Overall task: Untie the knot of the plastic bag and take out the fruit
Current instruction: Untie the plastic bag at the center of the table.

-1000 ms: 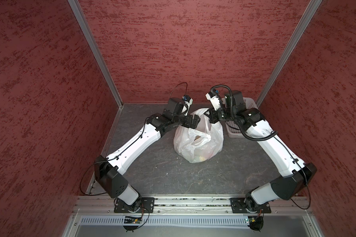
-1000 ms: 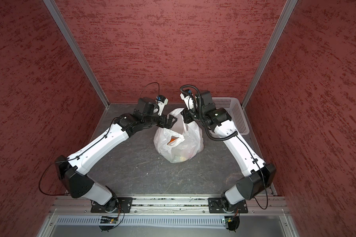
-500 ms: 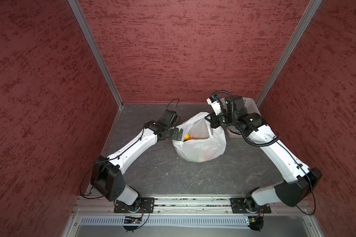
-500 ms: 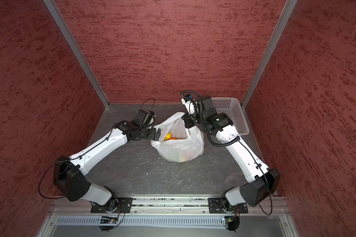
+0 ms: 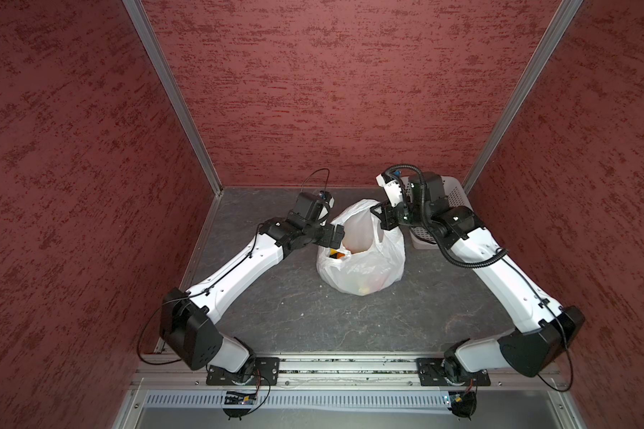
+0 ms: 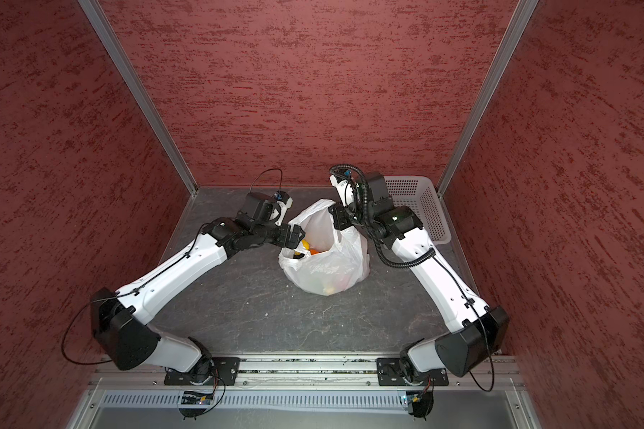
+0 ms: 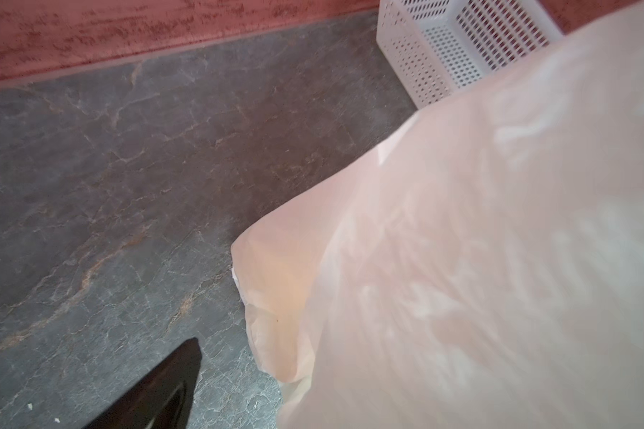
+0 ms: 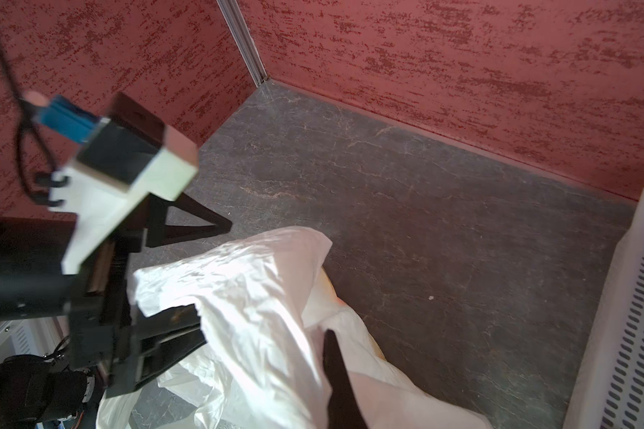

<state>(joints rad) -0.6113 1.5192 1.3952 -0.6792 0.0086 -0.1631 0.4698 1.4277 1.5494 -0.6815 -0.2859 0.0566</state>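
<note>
Plastic bag (image 5: 365,260) on the dark table (image 5: 313,315), a little past centre toward 12 o'clock, mouth gaping upward in both top views. Inside, at the mouth's 9 o'clock side, fruit (image 6: 308,248): a yellow piece and an orange one, something dark beside them; more colour dimly through the film low at 6 o'clock. Right gripper (image 5: 382,219) at the bag's 1 o'clock, pinched tight on the raised rim, film hanging down from it. Left gripper (image 5: 336,237) at the bag's 10 o'clock, spread wide, holding nothing; in the right wrist view one finger (image 8: 220,224) clear of the film, the other (image 8: 172,323) partly under a fold of the rim. White perforated basket (image 6: 424,208) in the 1 o'clock corner of the table, apart from the bag. Left wrist view mostly filled with blurred film
</note>
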